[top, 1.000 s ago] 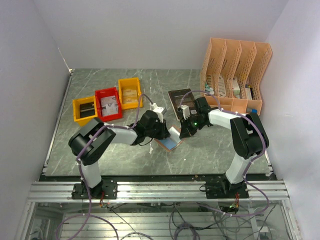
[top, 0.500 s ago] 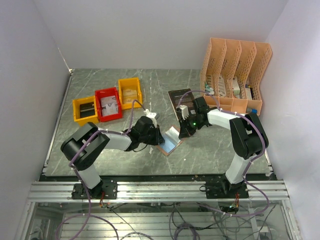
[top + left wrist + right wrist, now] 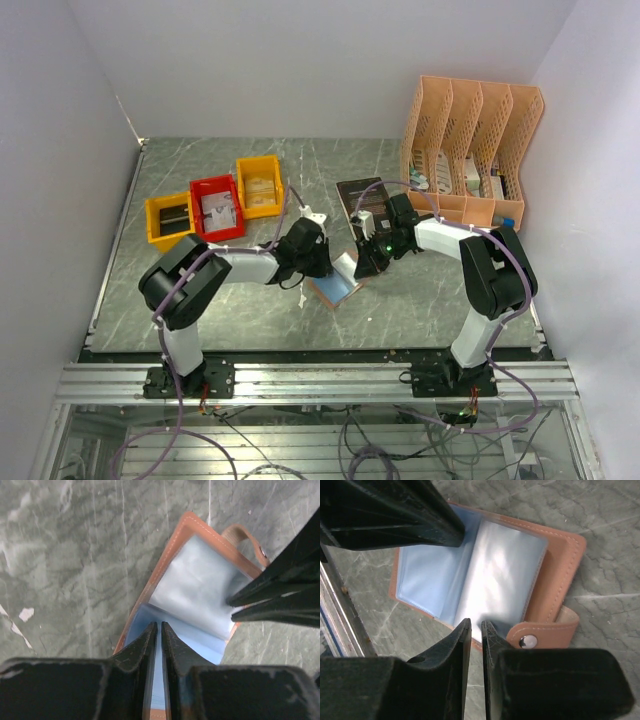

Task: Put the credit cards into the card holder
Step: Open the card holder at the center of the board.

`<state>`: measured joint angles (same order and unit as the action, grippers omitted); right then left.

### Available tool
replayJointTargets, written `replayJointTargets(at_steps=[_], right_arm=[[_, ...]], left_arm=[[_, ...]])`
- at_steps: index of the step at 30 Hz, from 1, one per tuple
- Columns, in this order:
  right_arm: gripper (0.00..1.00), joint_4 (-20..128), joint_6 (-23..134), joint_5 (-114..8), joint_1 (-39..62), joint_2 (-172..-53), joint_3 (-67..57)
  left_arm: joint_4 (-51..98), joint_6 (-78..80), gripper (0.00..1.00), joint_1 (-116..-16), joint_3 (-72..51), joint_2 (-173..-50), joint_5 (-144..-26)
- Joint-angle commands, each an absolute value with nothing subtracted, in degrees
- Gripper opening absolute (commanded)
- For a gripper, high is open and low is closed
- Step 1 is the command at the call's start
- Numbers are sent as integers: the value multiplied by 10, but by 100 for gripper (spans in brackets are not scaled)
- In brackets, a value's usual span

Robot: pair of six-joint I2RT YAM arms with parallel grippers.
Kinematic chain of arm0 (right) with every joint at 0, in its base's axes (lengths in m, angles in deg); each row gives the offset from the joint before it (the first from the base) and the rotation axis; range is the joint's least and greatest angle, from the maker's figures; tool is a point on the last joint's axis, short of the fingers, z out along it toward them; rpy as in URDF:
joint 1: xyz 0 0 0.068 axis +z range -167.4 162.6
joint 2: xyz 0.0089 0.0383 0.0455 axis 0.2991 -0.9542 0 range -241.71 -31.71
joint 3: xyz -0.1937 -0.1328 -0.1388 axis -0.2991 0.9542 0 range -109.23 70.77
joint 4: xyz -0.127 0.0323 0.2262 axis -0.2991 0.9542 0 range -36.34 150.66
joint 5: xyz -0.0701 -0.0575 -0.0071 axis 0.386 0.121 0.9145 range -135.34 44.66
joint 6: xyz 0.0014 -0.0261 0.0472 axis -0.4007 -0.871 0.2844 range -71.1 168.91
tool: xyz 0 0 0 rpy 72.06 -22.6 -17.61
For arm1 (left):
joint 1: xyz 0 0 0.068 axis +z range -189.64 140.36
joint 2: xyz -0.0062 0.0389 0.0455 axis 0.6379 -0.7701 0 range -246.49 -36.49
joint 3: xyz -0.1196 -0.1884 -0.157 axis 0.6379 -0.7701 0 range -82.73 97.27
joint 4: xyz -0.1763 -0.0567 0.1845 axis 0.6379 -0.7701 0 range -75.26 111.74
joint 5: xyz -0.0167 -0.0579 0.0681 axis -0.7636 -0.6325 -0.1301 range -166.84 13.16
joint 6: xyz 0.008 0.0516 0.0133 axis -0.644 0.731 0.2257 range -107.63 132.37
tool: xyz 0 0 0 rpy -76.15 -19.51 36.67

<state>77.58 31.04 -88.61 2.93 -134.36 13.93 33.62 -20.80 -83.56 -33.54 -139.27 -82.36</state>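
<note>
Left hand (image 3: 159,629): saw both fingers nearly together, only a thin slit between them, tips down over the light-blue inner page of the card holder (image 3: 337,287). Could not tell whether clamped on a page or just resting there (blue showed through the slit in the wrist view).

Right hand (image 3: 476,626): found the same posture, fingers almost closed, tips at the near edge of a clear plastic sleeve, just beside the round snap (image 3: 528,641) on the strap. Could not tell a grip there either.

Found the card holder lying open on the table (image 3: 430,300), roughly mid-table, between the two hands, tan cover down and sleeves up. Saw the left hand reaching in from the holder's left side and the right hand from its right, fingertips near each other across the open pages, not touching. Noted one clear sleeve lifted off the strap-side half, whitish with glare.

Spotted a black book (image 3: 358,195) lying flat just behind the right hand and a peach file rack (image 3: 470,140) at the far right. Saw a yellow bin (image 3: 172,240), a red bin (image 3: 222,234) and a second yellow bin (image 3: 265,211) side by side at the far left, well apart from the holder.
</note>
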Motion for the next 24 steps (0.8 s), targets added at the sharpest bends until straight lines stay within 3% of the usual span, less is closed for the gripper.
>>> replayJointTargets(at_steps=[1,15,24], right_arm=[[16,786,296,-907,32,-1329,136],[24,774,261,-917,59,-1296,144],[22,817,192,-889,99,-1304,136]], left_arm=[[233,-155,22,-827,-311,-1436,-760],[328,-180,26,-818,-377,-1308,-793],[351,-232,27,-816,-441,-1231,-794]])
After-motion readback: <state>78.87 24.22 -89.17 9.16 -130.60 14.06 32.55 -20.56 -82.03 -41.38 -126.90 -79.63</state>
